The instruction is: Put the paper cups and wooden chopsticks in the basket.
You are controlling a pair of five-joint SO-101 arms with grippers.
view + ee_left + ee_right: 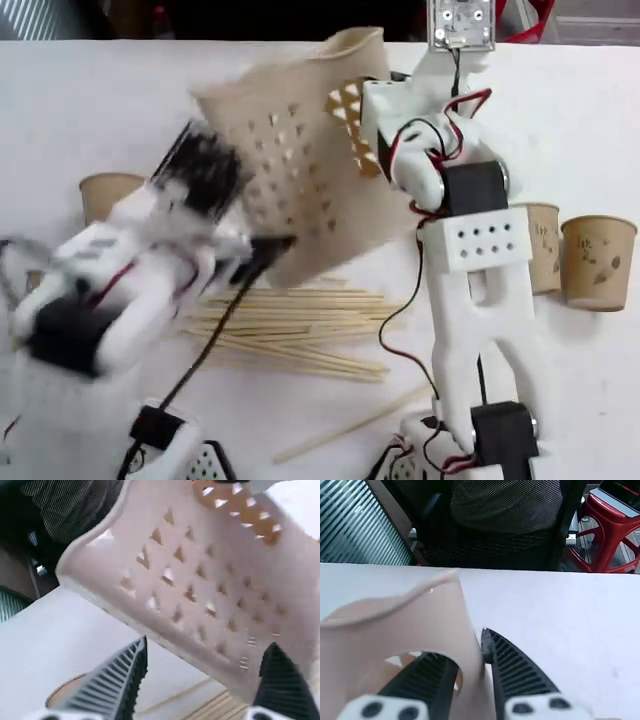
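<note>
Tilted basket (290, 160), its rim clamped between the right gripper (472, 652) fingers.
Left cup (108, 195) sits by the blurred left arm. The left gripper (207, 647) gapes wide, empty, at the basket wall. Wooden chopsticks (300, 330), too many to count, lie heaped beside the basket. Middle cup (545, 250) is half hidden behind the right arm, and the far-right cup (600, 262) shows whole.

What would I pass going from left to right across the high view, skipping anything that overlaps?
left paper cup → basket → right arm → inner right paper cup → far-right paper cup. The chopsticks and the left arm overlap others, so they are left out.
</note>
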